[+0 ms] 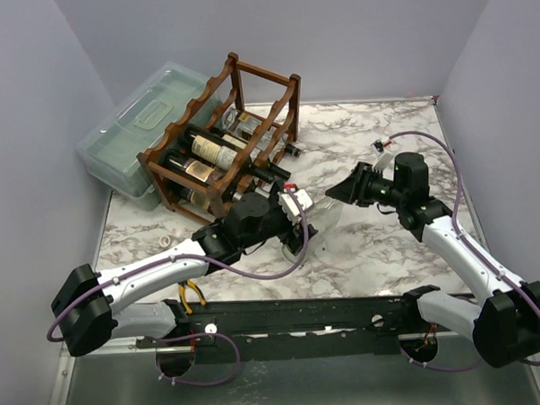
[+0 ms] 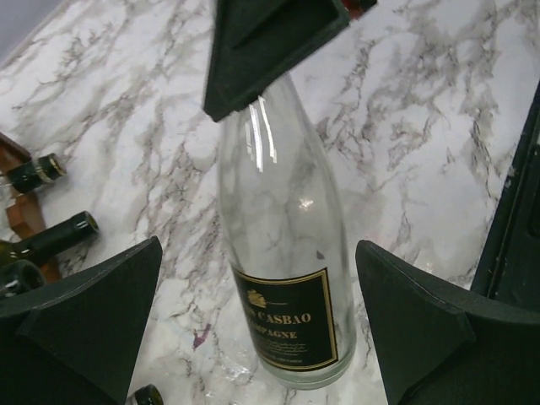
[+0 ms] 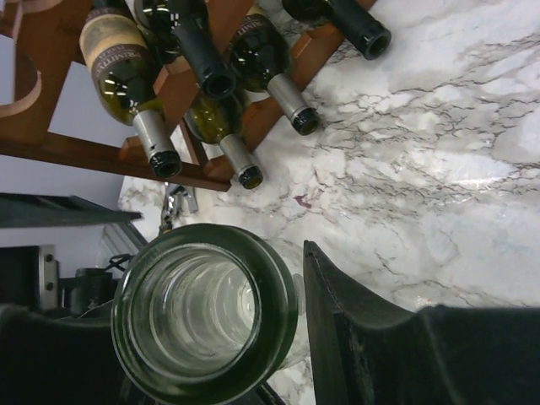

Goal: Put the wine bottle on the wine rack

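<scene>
**Bottle held by right arm, not on rack**

- Your right end effector (image 3: pixel 196 327) is pinching the bottle (image 2: pixel 287 253) at the neck. The right wrist view looks straight down the open mouth, with one finger (image 3: pixel 363 337) tight against the rim.
- Your left end effector (image 2: pixel 257 249) is spread wide. Its fingers (image 2: pixel 84 321) sit either side of the bottle's body, with marble showing in both gaps and no contact.
- The bottle is clear glass with a black label, apparently empty. In the left wrist view its base is toward the camera and its neck points away, under the right finger.
- The base looks to be at the tabletop (image 1: pixel 379 242), but you can't tell from these views whether it rests there or is just clear of it.
- The bottle is between the two arms, near the front of the rack (image 1: pixel 236 74) and outside it.
- The rack stands at the back left of the tabletop and carries several dark bottles (image 3: pixel 126 72), necks pointing toward the arms.
- A plastic box (image 1: pixel 137 128) sits just behind the rack on its left.
</scene>
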Motion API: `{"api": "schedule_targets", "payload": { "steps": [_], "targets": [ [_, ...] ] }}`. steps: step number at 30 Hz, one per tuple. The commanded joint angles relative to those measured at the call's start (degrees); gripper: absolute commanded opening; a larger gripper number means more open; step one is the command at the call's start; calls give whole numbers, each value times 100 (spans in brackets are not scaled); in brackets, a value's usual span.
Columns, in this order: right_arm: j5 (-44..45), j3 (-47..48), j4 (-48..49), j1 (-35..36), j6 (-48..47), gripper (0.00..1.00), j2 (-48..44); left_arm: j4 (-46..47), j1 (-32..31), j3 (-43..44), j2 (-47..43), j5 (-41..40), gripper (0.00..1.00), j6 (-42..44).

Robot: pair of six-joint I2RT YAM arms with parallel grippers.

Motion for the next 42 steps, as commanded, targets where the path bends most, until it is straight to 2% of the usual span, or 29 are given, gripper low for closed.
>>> {"api": "schedule_targets", "payload": {
  "steps": [1,6,13,18,20,22,24,26,28,29,31,33,38,42],
  "targets": [
    [-607,139,957,4,844,1,-331,-184,-274,208,208,204,99,229],
    [-893,-34,1605,8,1399,0,-423,-218,-360,301,536,-66,99,179],
    [-986,-116,1940,8,1797,1,-666,-394,-387,407,854,-1421,98,464],
    [-1044,-167,2162,2,2030,0,-808,-433,-404,442,957,-1506,96,565],
    [-1023,-197,2172,7,2046,1,-856,-442,-408,447,931,-1489,93,586],
    [-1042,-205,2114,7,2050,1,-870,-444,-413,421,883,-1535,85,707],
    [-1114,-256,2124,8,2079,1,-892,-455,-413,410,811,-1596,64,877],
    [-1167,-301,2012,8,1983,2,-944,-463,-413,364,677,-1546,35,1079],
    [-1185,-130,1439,6,1556,23,-985,-456,-422,270,532,-1587,4,1334],
    [-1147,17,919,8,1240,35,-1001,-442,-428,227,478,-1681,0,1440],
    [-935,373,-157,8,453,51,-1021,-451,-447,180,386,-1829,0,1736],
    [-663,688,-947,4,-87,63,-1031,-451,-481,112,250,-1788,0,2008],
    [-274,1468,-2366,5,-1038,78,-930,-328,-560,-214,-109,-1702,0,2817],
    [-427,1929,-3149,8,-1613,84,-779,-198,-570,-495,-395,-1629,0,3445]
  ]
}}
